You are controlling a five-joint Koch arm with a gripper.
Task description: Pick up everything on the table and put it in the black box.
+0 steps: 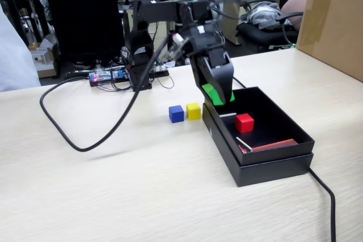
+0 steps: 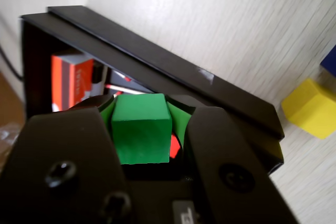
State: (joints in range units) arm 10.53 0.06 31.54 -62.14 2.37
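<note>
My gripper [image 1: 220, 96] is shut on the green cube [image 2: 142, 128] and hangs over the far-left corner of the black box [image 1: 272, 160]. In the wrist view the cube sits squarely between the two black jaws, which carry green pads [image 2: 176, 120]. A red cube [image 1: 244, 122] lies on the box floor. A sliver of the red cube [image 2: 175, 148] shows below the green one. On the table [image 1: 142, 196], just left of the box, the blue cube [image 1: 176, 114] and the yellow cube [image 1: 193, 110] stand side by side. The yellow cube [image 2: 311, 107] also shows at the wrist view's right edge.
An orange-red packet [image 2: 71, 80] and thin sticks [image 1: 244, 143] lie inside the box. A thick black cable [image 1: 85, 134] loops across the table left of the cubes, and another cable [image 1: 326, 196] runs off the box's right side. A brown carton [image 1: 334, 21] stands at the far right.
</note>
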